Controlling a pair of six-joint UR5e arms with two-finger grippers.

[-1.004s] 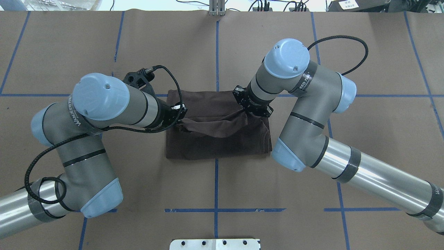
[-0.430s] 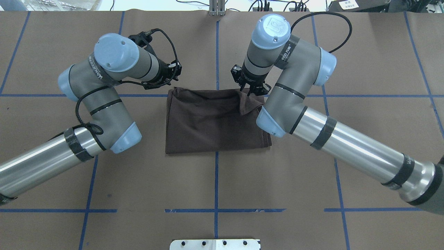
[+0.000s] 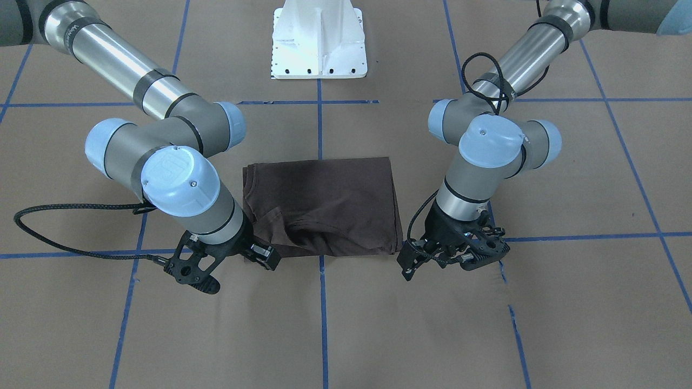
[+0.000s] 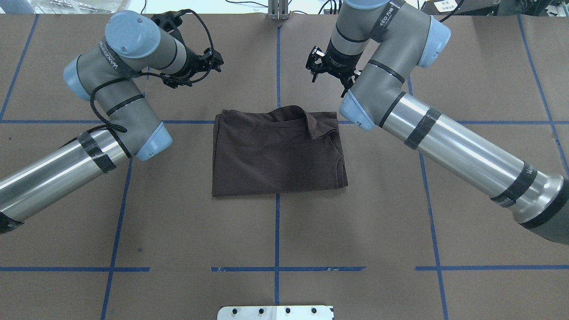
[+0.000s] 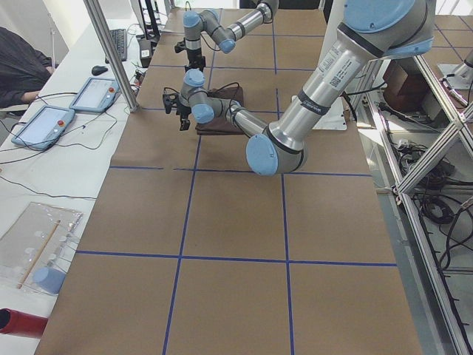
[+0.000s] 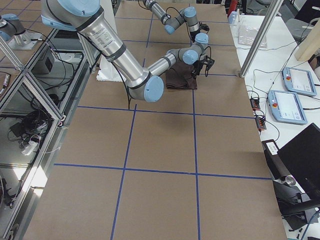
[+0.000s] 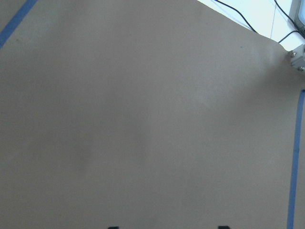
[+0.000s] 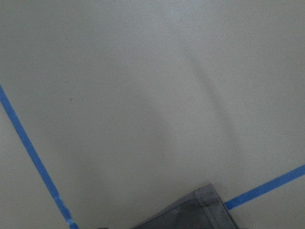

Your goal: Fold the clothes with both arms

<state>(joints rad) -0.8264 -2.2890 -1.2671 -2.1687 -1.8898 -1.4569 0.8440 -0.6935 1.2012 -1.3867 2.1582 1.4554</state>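
The dark brown T-shirt (image 4: pixel 278 155) lies folded into a rectangle at the table's middle, also in the front view (image 3: pixel 324 208). A small flap (image 4: pixel 316 126) is turned up at its far edge. My left gripper (image 4: pixel 214 62) hovers open and empty beyond the shirt's far left corner; two fingertips stand wide apart at the bottom of its wrist view. My right gripper (image 4: pixel 328 79) hovers open and empty beyond the far right corner. The right wrist view shows only a shirt corner (image 8: pixel 190 212). In the front view the left gripper (image 3: pixel 408 265) and the right gripper (image 3: pixel 265 258) flank the shirt's edge.
Brown paper with blue tape lines (image 4: pixel 277 66) covers the table. The white pedestal base (image 3: pixel 319 43) stands at the robot's side. Two tablets (image 5: pixel 100 92) lie on a side bench at the far edge, where a person (image 5: pixel 22 66) sits.
Both grippers carried the shirt's lifted edge to the far side, let it go, and moved away past the far edge. The shirt now lies folded flat.
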